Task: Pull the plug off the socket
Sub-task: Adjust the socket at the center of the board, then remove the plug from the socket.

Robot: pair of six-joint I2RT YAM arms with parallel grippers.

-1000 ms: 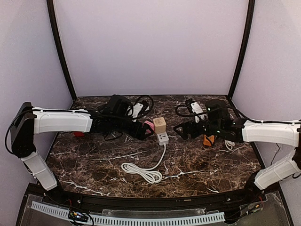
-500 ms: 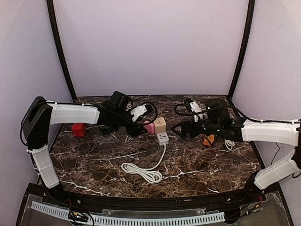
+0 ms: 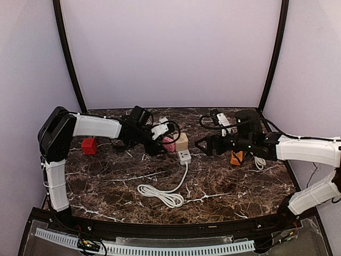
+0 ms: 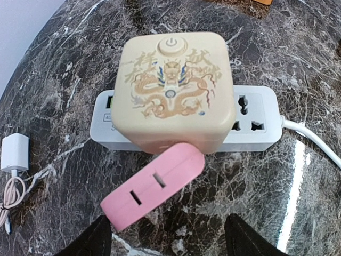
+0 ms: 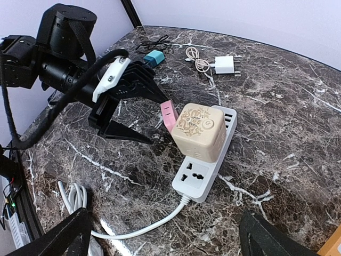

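Note:
A beige cube plug [image 4: 173, 90] with a dragon print sits in the white socket strip [image 4: 256, 120] on the marble table. A pink adapter [image 4: 154, 186] sticks out of the cube's near side. My left gripper [image 4: 168, 242] is open just short of the pink adapter. Its left fingertip is close to the adapter's lower end and its right fingertip is well clear. In the top view the left gripper [image 3: 160, 145] is left of the cube [image 3: 181, 141]. My right gripper [image 3: 205, 145] stands open to the right of the strip [image 3: 185, 157], with nothing between its fingers [image 5: 58, 240].
The strip's white cable lies coiled [image 3: 162, 194] toward the front. A red block [image 3: 89, 145] sits at the left and an orange item [image 3: 236, 158] lies under the right arm. A white charger [image 5: 226, 64] with its cord and a teal item [image 5: 154, 57] lie at the back.
The left arm has drawn its elbow back and up, uncovering the red block. Its gripper has stayed by the pink adapter and narrowed a little. The right arm has hardly moved.

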